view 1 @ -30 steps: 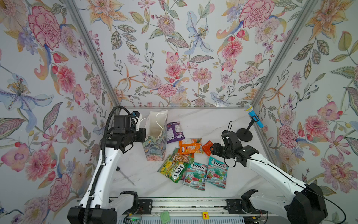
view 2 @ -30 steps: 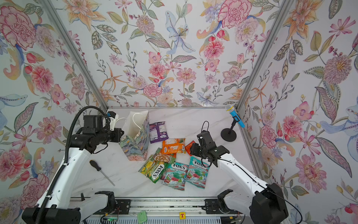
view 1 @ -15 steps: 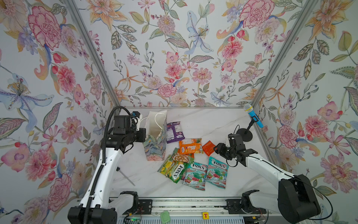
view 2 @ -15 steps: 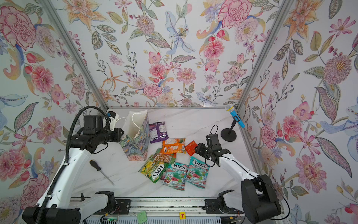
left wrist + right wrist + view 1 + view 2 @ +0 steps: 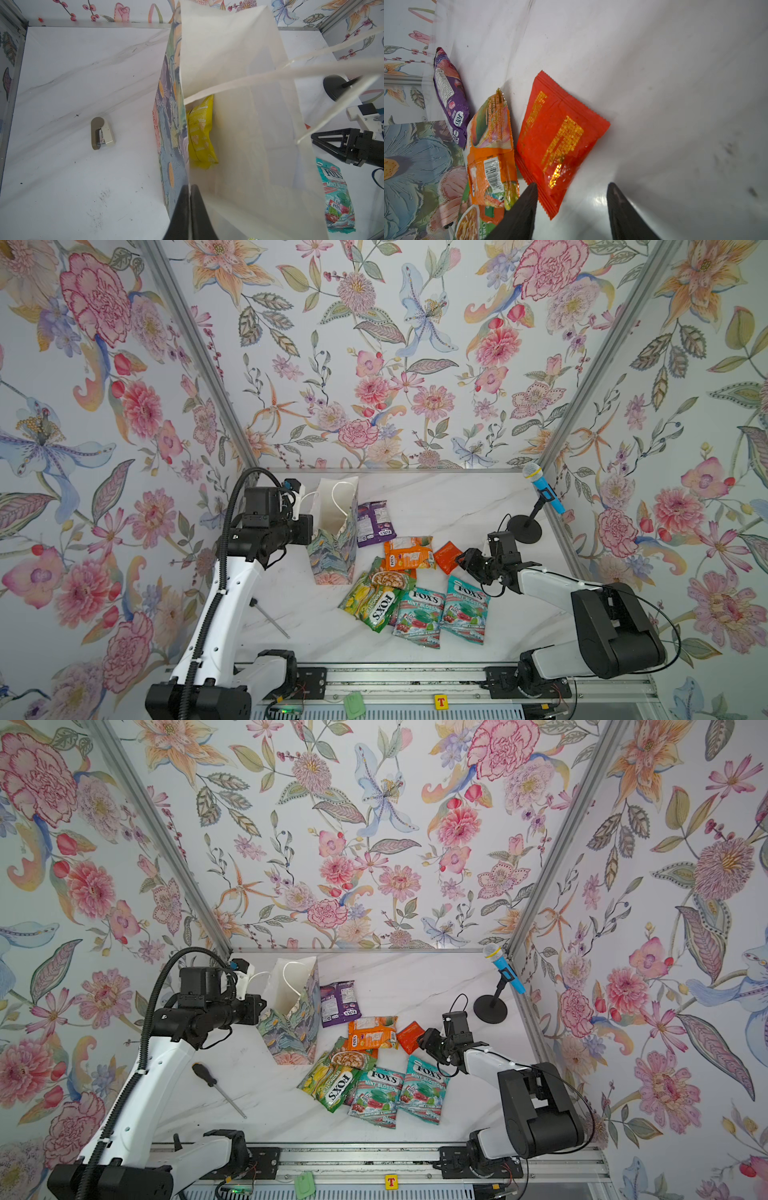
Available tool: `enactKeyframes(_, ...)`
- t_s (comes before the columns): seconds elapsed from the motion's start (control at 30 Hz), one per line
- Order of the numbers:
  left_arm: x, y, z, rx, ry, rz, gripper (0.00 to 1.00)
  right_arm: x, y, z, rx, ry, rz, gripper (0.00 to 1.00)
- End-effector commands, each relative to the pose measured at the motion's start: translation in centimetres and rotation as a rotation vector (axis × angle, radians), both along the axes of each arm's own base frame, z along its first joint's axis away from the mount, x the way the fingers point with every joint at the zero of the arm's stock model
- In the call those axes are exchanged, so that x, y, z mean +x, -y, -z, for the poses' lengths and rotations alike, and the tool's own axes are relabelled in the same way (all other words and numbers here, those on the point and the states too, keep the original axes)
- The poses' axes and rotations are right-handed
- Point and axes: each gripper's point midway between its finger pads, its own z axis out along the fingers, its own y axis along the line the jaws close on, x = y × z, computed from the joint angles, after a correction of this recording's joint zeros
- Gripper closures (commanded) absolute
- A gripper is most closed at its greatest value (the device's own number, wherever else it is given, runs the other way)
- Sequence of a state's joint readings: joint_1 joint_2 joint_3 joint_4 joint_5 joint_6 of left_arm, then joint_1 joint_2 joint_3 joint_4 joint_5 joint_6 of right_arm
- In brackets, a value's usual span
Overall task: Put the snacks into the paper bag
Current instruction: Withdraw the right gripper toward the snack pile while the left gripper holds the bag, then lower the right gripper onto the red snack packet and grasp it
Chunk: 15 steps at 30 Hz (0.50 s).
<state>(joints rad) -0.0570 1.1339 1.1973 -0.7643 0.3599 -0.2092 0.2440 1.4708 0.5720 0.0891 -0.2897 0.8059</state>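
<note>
The paper bag stands upright at the back left, and its white inside is open to the left wrist view. My left gripper is shut on the bag's near wall at the rim. A yellow pouch lies inside the bag. The other snacks lie on the table: purple, orange, green and two teal ones. My right gripper is open and low, with a corner of a red-orange pouch between its fingers.
A screwdriver lies on the table by the left arm. A blue microphone on a black stand is at the back right corner. A small stapler lies to the left of the bag. Flowered walls close three sides.
The right arm has swung its elbow inward, while its open gripper stays at the red-orange pouch. The left arm and the bag have not moved.
</note>
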Motion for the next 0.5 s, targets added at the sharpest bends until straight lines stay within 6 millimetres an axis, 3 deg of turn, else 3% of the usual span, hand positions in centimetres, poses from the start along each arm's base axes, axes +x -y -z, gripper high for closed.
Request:
enactKeyframes(0.0,-0.1,-0.4,0.6,0.0,-0.013,-0.016,0.95,0.8,-0.3,0.4,0.042,0.015,0.021,0.44)
enactKeyframes(0.33,-0.2,-0.5,0.5,0.004,-0.012,-0.018,0.95,2.1,-0.8,2.2,0.08,0.003,0.046,0.48)
enactKeyframes(0.4,-0.2,-0.5,0.6,0.004,-0.014,-0.017,0.95,2.2,-0.9,2.3,0.084,0.007,0.049,0.55)
enactKeyframes(0.47,-0.2,-0.5,0.5,0.005,-0.013,-0.017,0.95,2.5,-0.9,2.1,0.088,0.019,0.052,0.71)
